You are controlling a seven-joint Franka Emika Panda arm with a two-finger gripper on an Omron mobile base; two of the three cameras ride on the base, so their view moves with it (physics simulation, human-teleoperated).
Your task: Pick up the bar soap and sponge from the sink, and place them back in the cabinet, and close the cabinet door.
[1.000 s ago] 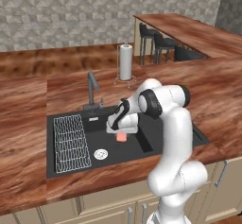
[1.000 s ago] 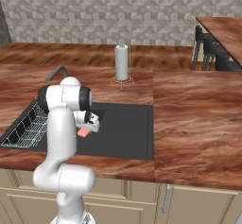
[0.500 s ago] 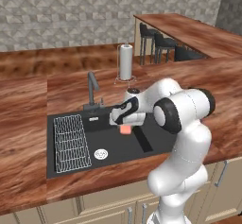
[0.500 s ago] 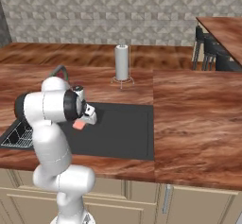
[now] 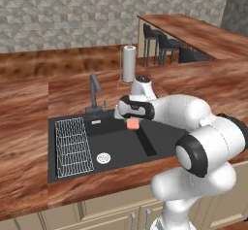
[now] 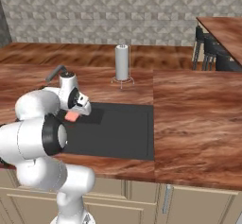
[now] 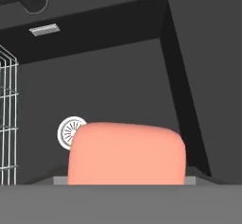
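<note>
The salmon-pink bar soap hangs above the black sink, near its back wall, with my gripper shut on it. In the hand view the soap fills the lower middle, and the sink floor lies beyond it. The sponge is out of view; cream cabinets with doors are below the counter.
A white wire rack lies in the sink's left part, beside a round silver drain. The dark faucet stands behind the basin. A paper towel roll stands on the wooden counter. Bar stools are at the far right.
The bar soap has risen a little over the sink in my shut gripper. My arm's elbow has swung out and forward, toward the cameras.
</note>
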